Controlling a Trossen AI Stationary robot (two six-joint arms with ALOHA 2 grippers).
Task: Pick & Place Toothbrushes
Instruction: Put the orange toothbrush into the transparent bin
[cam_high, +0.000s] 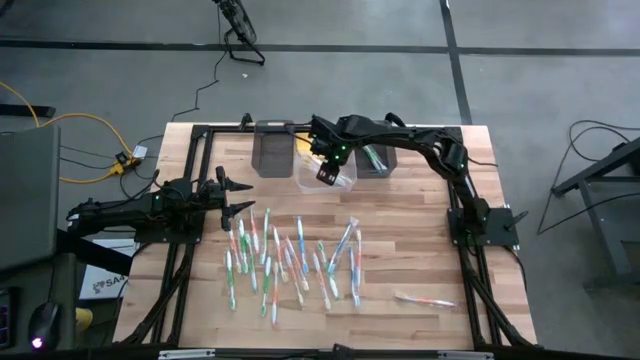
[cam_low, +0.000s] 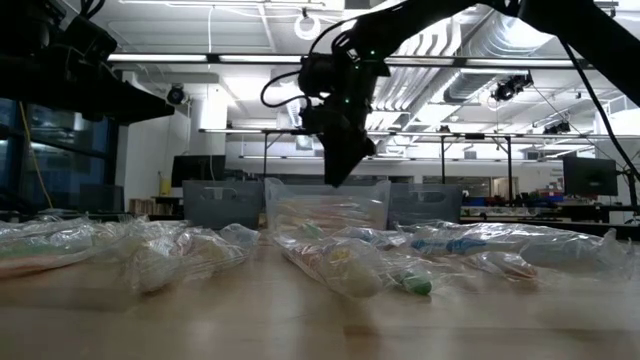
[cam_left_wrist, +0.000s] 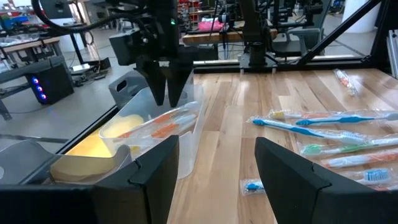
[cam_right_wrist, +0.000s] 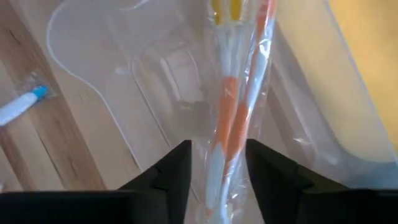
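Crinkled clear wrappers lay closest in the low view, each holding a toothbrush, spread across a pale wooden plank table (cam_high: 400, 330) with a black frame round its edge. Beyond the table stood a large workshop with a grey concrete floor, loose cables, ceiling pipes, strip lights and benches. Most of the toothbrushes (cam_high: 290, 262) lay scattered over the middle of the table: thin plastic sticks with blue, green, white and pink-orange handles, and one wrapped brush (cam_high: 425, 299) lay apart toward the right edge. Along the far side sat three rectangular plastic bins: a dark bin on the left (cam_high: 271, 148), a clear bin (cam_high: 312, 175) in the middle and a dark bin on the right (cam_high: 373, 160). The clear bin had thin translucent walls and held wrapped orange-and-white toothbrushes (cam_right_wrist: 231, 118), lying inside it, with something yellow behind its far wall. The right hand (cam_high: 327, 172) hung just above that bin, pointing down, its dark fingers (cam_right_wrist: 168, 171) parted on either side of the wrapped brushes, not clamped on them. The left hand (cam_high: 238, 196) waited at the table's left side, fingers wide open and holding nothing.
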